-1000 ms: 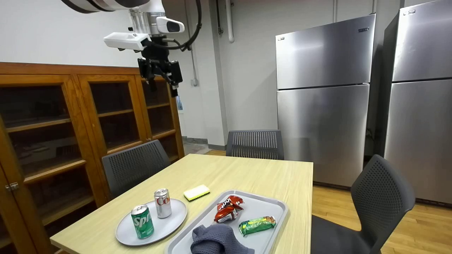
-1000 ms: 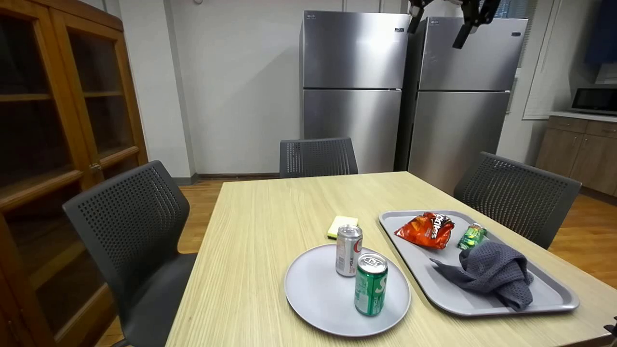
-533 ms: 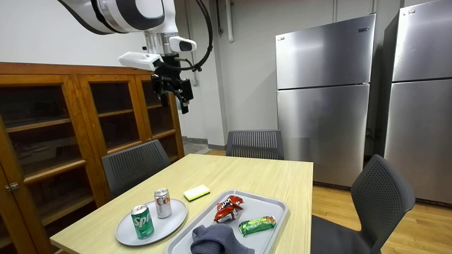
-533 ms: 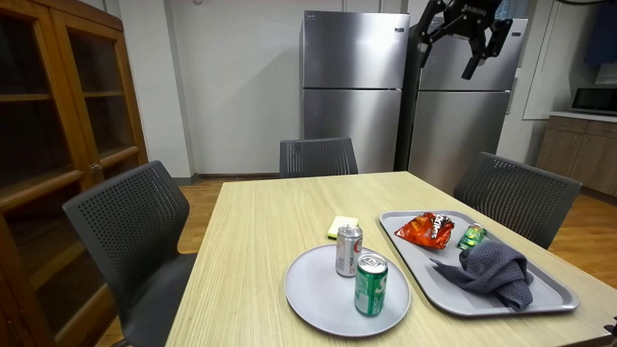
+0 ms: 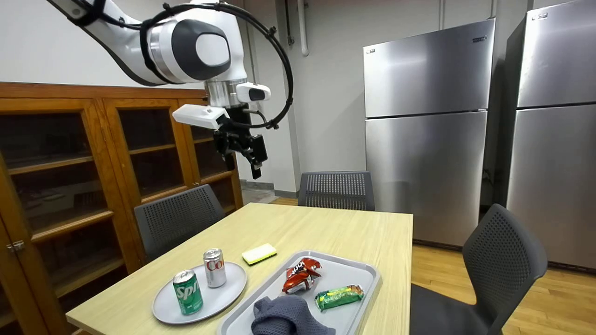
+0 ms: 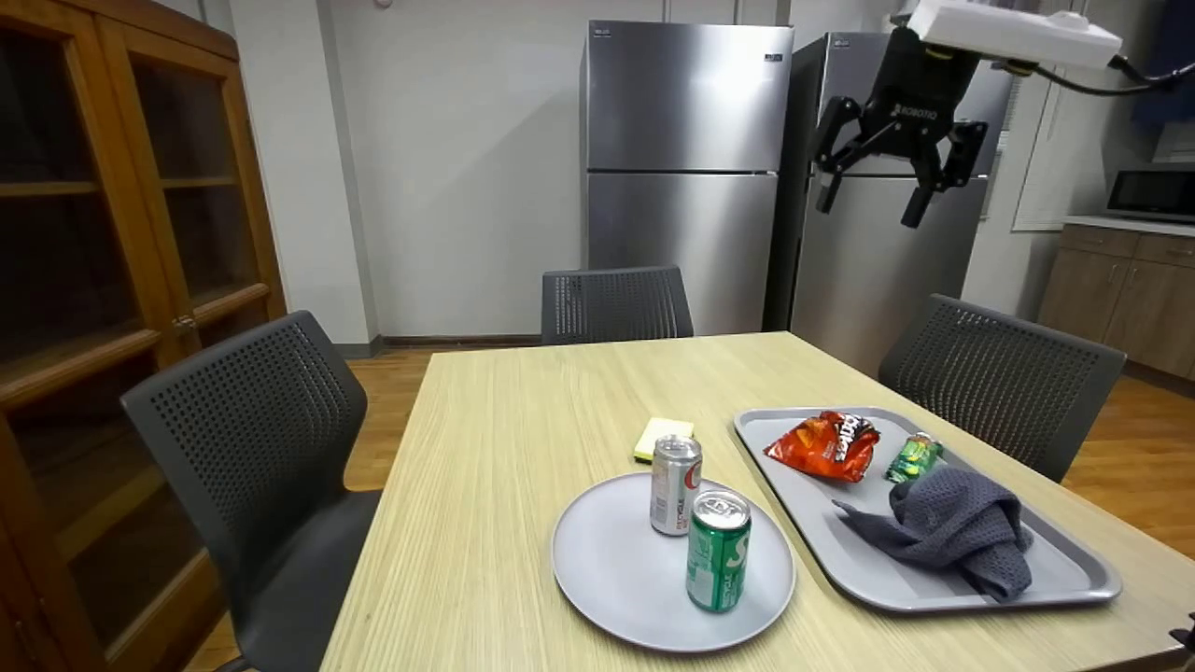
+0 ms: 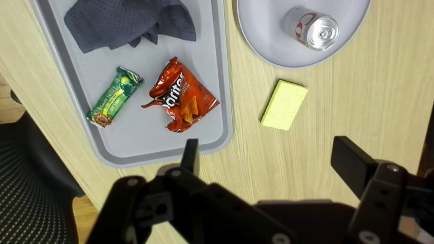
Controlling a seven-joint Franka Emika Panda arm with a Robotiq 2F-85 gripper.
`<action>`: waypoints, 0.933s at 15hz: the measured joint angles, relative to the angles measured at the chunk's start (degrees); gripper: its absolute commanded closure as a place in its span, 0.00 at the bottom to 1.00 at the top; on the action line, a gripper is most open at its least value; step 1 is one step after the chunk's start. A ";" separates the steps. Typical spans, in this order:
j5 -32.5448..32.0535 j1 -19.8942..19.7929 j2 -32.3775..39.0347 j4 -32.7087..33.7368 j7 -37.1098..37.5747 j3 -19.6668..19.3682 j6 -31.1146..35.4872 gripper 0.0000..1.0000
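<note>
My gripper (image 5: 243, 167) hangs in the air above the table, fingers downward. In the wrist view its black fingers (image 7: 352, 166) stand wide apart with only tabletop between them. The yellow sponge (image 7: 284, 105) lies on the wood just beyond the gap. To its left is a grey tray (image 7: 135, 145) bearing a red Doritos bag (image 7: 184, 98), a green snack bar (image 7: 115, 96) and a crumpled dark cloth (image 7: 129, 20). A round grey plate (image 6: 607, 551) carries a silver Coke can (image 6: 674, 495) and a green Sprite can (image 6: 719, 551); the Sprite is outside the wrist view.
Dark chairs (image 5: 505, 260) surround the light wooden table (image 5: 326, 223). Glass-fronted wooden cabinets (image 5: 100, 186) line a wall, and two steel refrigerators (image 5: 428, 158) stand behind. A counter with a microwave (image 6: 1153, 194) is at the far right in an exterior view.
The arm has come steadily down toward the table, drifting a little rightward in an exterior view. Its fingers have stayed apart, and the objects on the table have not moved.
</note>
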 measured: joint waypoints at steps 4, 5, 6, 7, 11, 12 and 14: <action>-2.24 -0.53 2.46 -1.32 1.68 -0.01 -0.06 0.00; -2.85 -0.80 2.77 -1.73 2.18 -0.03 -0.06 0.00; -3.47 -1.12 2.96 -2.14 2.60 -0.07 -0.06 0.00; -3.92 -1.51 3.05 -2.59 2.82 -0.16 -0.06 0.00; -6.06 -3.03 3.10 -5.24 3.00 -0.86 0.32 0.00; -6.67 -3.39 3.11 -6.19 3.26 -1.01 0.59 0.00; -8.09 -4.23 3.16 -8.32 4.23 -1.23 1.46 0.00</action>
